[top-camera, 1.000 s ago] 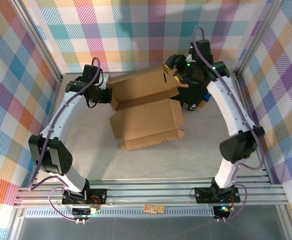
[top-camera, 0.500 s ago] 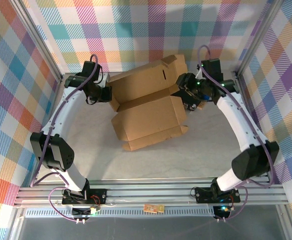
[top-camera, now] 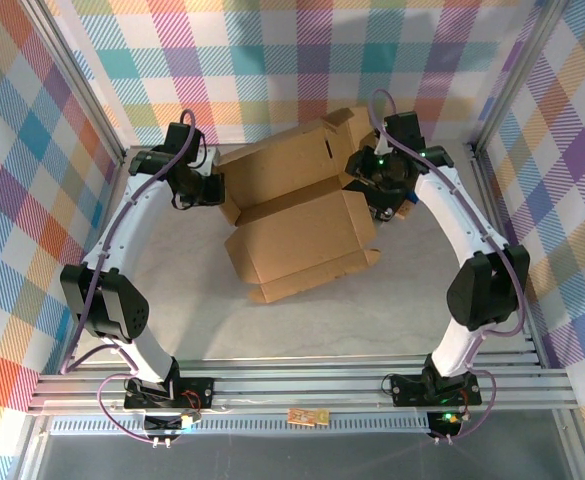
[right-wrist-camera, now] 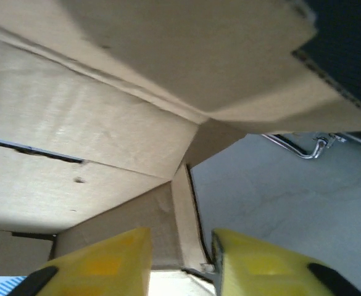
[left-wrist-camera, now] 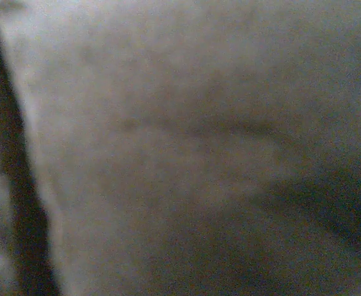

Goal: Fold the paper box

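Note:
The paper box (top-camera: 297, 235) is brown cardboard, half folded at the table's middle. Its rear panel (top-camera: 287, 165) is tilted up toward the back wall, with a notched flap (top-camera: 350, 128) at its right end. My left gripper (top-camera: 212, 188) presses against the box's left end; the left wrist view is blurred cardboard (left-wrist-camera: 180, 142) and hides its fingers. My right gripper (top-camera: 365, 172) sits at the rear panel's right end. In the right wrist view its yellow fingers (right-wrist-camera: 103, 265) stand apart, gripper (right-wrist-camera: 180, 271) open, with a narrow cardboard flap edge (right-wrist-camera: 186, 216) rising between them, not clamped.
A black hard case (top-camera: 394, 205) with a metal handle (right-wrist-camera: 303, 148) stands just in front of and below the right gripper at the back right. Aluminium frame posts (top-camera: 92, 110) and checked walls close in the table. Grey tabletop (top-camera: 302, 330) lies in front of the box.
The right gripper has swung from above the right flap to beside and under the rear panel's right end. The rear panel and its flap have risen. The left arm moved slightly.

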Motion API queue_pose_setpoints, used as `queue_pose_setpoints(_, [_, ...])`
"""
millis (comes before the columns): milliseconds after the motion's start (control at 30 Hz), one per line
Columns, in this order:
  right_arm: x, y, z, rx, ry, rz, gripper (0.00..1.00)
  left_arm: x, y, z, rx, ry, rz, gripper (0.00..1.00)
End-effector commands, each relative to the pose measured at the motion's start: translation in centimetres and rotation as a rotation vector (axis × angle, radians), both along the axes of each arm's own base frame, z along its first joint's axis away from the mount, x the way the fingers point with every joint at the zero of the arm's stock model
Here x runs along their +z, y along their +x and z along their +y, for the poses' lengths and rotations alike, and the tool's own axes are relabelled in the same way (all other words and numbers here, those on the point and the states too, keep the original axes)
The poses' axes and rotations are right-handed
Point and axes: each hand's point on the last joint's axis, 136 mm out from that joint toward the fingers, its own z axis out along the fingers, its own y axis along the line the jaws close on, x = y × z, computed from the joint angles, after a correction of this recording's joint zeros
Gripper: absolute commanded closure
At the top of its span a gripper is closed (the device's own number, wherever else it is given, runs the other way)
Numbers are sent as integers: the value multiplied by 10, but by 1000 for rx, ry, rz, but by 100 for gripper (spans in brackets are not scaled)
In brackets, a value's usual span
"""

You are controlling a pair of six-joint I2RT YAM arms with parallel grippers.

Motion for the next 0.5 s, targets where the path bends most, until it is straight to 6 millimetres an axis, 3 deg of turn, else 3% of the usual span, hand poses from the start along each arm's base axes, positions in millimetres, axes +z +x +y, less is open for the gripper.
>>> queue_pose_setpoints(0, [-5, 0, 9, 59, -86, -10, 77, 15, 1, -2, 8, -40, -17, 100])
queue_pose_setpoints(233, [-10, -6, 33, 140, -242, -43, 87, 17, 2, -3, 11, -47, -18, 100])
queue_pose_setpoints(467, [-19, -9, 58, 219, -337, -44, 88, 19, 2, -4, 7, -58, -22, 100])
